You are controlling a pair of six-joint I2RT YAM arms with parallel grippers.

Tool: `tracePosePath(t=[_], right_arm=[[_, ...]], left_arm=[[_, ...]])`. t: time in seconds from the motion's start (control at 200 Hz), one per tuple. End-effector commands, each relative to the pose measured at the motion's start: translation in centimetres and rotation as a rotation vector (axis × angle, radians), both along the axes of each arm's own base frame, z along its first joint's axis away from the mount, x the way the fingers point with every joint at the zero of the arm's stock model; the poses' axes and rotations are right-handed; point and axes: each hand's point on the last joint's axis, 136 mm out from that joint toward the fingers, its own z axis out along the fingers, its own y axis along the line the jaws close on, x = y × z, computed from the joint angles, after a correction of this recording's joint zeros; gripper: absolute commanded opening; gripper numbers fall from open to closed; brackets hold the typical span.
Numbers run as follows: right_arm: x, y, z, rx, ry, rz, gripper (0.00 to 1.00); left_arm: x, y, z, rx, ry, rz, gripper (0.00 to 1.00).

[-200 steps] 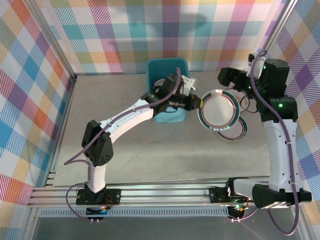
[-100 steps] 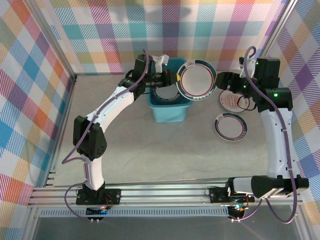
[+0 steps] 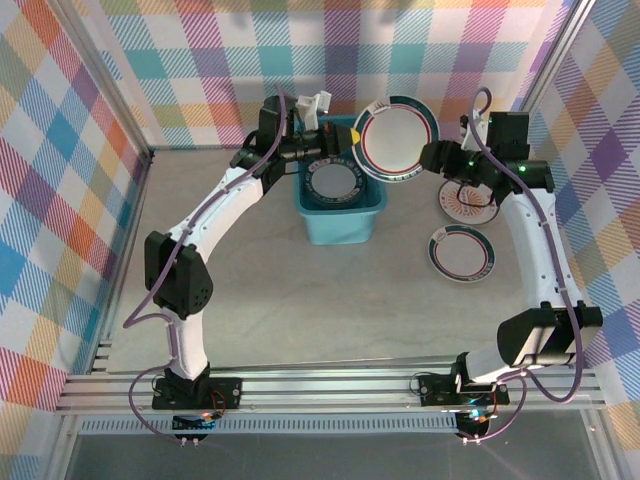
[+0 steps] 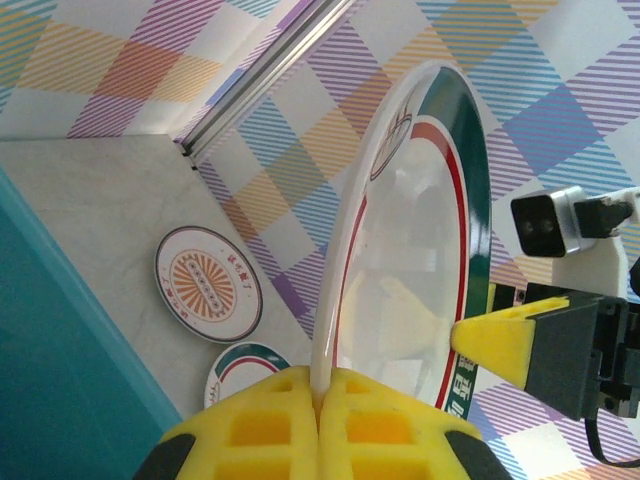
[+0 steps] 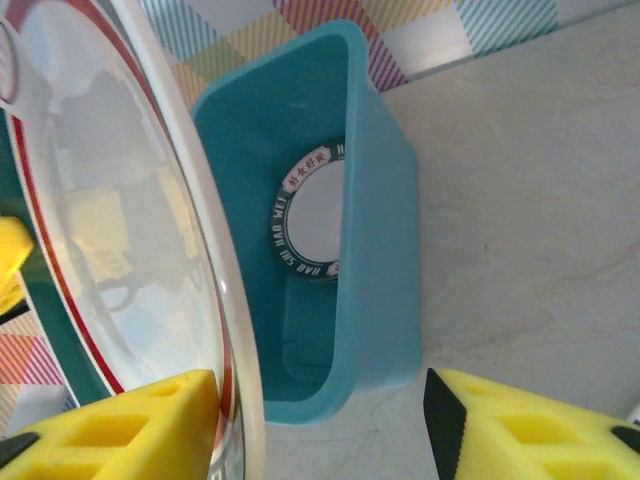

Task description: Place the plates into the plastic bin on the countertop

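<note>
1. Top external view: you see the left gripper (image 3: 350, 150) reaching over the far rim of the plastic bin (image 3: 372, 215). It grips the left edge of a white plate (image 3: 397, 138) with a teal and red rim.
2. That plate hangs in the air, tilted with its face toward the overhead camera. In that view it sits over the bin's far right corner, against the plaid wall (image 3: 200, 60).
3. From the left wrist, you can check that the two yellow fingers (image 4: 260, 430) are pressed together on the plate's rim, clamping it edge-on.
4. Your right gripper (image 3: 432, 158) sits at the plate's opposite edge. From the right wrist, its fingers (image 5: 520, 430) stand wide apart, with the plate's rim just beside the left one. Whether that pad touches the plate, I cannot tell.
5. Inside the bin, a dark-rimmed plate (image 3: 333, 185) lies flat on the bottom; the right wrist camera shows part of its lettered rim.
6. Two more plates lie on the countertop (image 3: 300, 290) to the right of the bin. A sunburst plate (image 3: 462, 200) sits partly under the right arm. Nearer to you, a second teal-and-red plate (image 3: 461, 253) lies just beside it and apart from the bin.
</note>
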Motion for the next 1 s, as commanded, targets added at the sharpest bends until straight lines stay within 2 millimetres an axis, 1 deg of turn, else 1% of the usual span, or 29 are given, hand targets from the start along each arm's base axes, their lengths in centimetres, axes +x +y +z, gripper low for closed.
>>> tracePosePath(t=[0.0, 0.2, 0.335, 0.405, 0.47, 0.665, 0.765, 0.915, 0.995], right_arm=[[0.9, 0.0, 0.8, 0.058, -0.038, -0.013, 0.53], [1.3, -0.2, 0.6, 0.103, -0.033, -0.053, 0.41], [1.5, -0.1, 0.5, 0.120, -0.028, -0.059, 0.31], [1.6, 0.0, 0.3, 0.132, -0.021, -0.060, 0.28], [1.7, 0.1, 0.2, 0.142, -0.020, -0.060, 0.23], [1.8, 0.5, 0.0, 0.167, -0.016, -0.045, 0.12], [1.9, 0.6, 0.0, 0.187, -0.013, -0.043, 0.03], [2.0, 0.9, 0.3, 0.219, -0.028, -0.040, 0.01], [2.1, 1.1, 0.3, 0.233, -0.025, -0.034, 0.01]], left_arm=[[0.3, 0.1, 3.0, -0.062, -0.072, -0.018, 0.00], [0.9, 0.4, 2.7, -0.059, -0.069, 0.004, 0.00], [1.0, 0.3, 2.6, -0.061, -0.068, 0.004, 0.00], [1.0, 0.3, 2.5, -0.061, -0.065, 0.002, 0.00], [1.0, 0.2, 2.4, -0.058, -0.062, 0.000, 0.00], [0.9, 0.2, 2.3, -0.057, -0.058, -0.004, 0.00], [0.9, 0.2, 2.3, -0.057, -0.056, -0.006, 0.00], [0.8, 0.3, 2.4, -0.061, -0.055, -0.013, 0.00], [0.8, 0.4, 2.6, -0.069, -0.054, -0.015, 0.00]])
